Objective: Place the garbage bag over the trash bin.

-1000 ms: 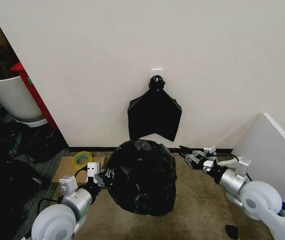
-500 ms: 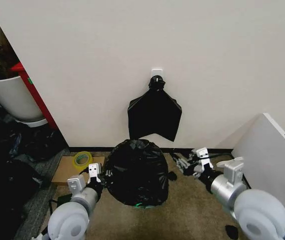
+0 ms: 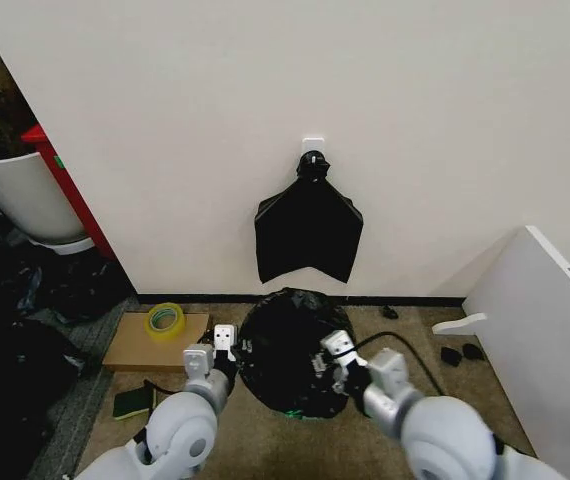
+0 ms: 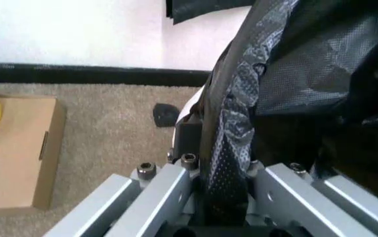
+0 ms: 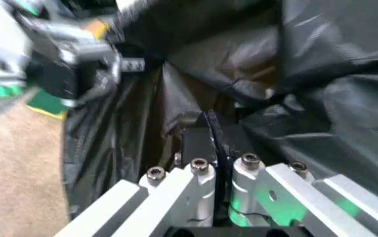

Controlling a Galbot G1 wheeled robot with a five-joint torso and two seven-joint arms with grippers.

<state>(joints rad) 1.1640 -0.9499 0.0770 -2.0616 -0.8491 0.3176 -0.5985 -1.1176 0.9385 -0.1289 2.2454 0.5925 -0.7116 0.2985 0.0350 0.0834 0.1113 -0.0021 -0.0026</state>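
Two grippers work at the crinkled, glossy black plastic garbage bag [image 3: 290, 350], which sits on the beige carpet [image 3: 265, 445] at the foot of the white wall [image 3: 365, 90], directly below the flat, fan-shaped bundle of black bags [image 3: 308, 238] hanging from a wall hook. The bag is held open, its round mouth facing up; a sliver of pale green at its lower front edge is probably the base of the round white trash bin [image 3: 291, 413] it covers, though almost all of the bin is hidden. The left gripper [image 3: 227, 352] presses against the bag's left side; in the left wrist view its jaws are closed tight on a pleated fold of the bag [image 4: 231, 133], the film running up between them. The right gripper [image 3: 331, 360] is at the bag's right side, and in the right wrist view [image 5: 208, 148] its fingers are pinched together on a thin edge of black film. Left of the bag, a flat brown cardboard box [image 3: 155, 343] lies on the carpet with a yellow tape roll [image 3: 165, 320] on top.
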